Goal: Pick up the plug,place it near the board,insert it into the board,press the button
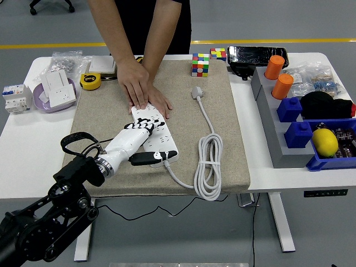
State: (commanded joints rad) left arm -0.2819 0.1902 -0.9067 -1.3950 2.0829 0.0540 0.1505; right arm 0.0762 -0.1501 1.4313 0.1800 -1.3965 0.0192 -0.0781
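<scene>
A white power strip [160, 140] lies on the beige mat [105, 117], running from the person's hands toward me. My left hand [140, 133] rests on top of its middle. The fingers [146, 125] are bent down flat on the sockets, while the thumb [151, 157] stretches along the strip's near end and pinches nothing. Whatever is under the fingertips is hidden. The strip's own white plug [197, 92] lies loose on the mat at the end of its coiled cable [207, 167]. A person's two hands [146, 94] press down on the strip's far end.
Two colour cubes [201, 64] stand at the mat's far edge. A yellow tape measure [90, 81] and a purple bowl with a socket [55, 92] lie at the left. Blue bins [303, 133], orange cups [275, 67] and a lemon [326, 142] crowd the right side.
</scene>
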